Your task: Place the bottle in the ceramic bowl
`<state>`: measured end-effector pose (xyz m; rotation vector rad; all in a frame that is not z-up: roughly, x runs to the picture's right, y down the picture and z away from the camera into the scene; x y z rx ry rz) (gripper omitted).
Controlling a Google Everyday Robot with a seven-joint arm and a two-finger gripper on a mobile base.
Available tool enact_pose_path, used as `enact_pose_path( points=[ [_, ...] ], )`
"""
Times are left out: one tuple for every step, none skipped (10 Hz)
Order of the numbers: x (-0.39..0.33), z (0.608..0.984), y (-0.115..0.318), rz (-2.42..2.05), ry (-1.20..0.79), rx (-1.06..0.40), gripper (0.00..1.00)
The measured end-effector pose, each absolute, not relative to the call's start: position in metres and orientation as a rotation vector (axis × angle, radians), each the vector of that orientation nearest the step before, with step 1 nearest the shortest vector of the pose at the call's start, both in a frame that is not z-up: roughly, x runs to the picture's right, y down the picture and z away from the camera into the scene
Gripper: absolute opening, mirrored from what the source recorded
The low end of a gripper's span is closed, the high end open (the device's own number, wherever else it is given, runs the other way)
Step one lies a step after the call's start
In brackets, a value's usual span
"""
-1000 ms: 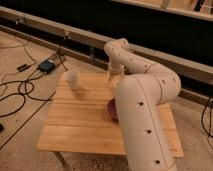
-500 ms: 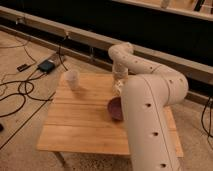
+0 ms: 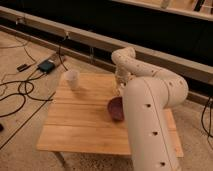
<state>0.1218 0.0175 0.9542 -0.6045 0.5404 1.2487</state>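
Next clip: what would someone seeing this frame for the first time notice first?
The big white arm fills the right foreground. It doubles back so that its tool hangs over the far side of the wooden table, just behind the dark maroon bowl. A translucent whitish cup stands alone near the table's far left corner.

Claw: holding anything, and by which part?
Cannot be told: the claw hangs over the table just behind the ceramic bowl; no bottle can be made out.
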Motion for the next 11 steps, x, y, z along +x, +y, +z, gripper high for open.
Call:
enact_pose_path(
  points=[
    [0.122,0.958,0.022,1.243,0.551,-0.617,0.65],
    [0.123,0.96,0.026,1.239,0.559,-0.625,0.63],
    [0.122,0.961,0.028,1.235,0.566,-0.633,0.55],
    [0.121,0.963,0.03,1.234,0.569,-0.642,0.44],
    [0.12,0.963,0.03,1.238,0.569,-0.649,0.34],
    [0.119,0.963,0.03,1.242,0.568,-0.653,0.23],
    [0.118,0.961,0.027,1.249,0.563,-0.652,0.15],
    [0.116,0.959,0.022,1.254,0.555,-0.645,0.14],
    [0.116,0.956,0.015,1.256,0.548,-0.63,0.14],
    [0.12,0.95,-0.001,1.259,0.532,-0.583,0.14],
    [0.124,0.943,-0.014,1.259,0.52,-0.547,0.14]
  ],
)
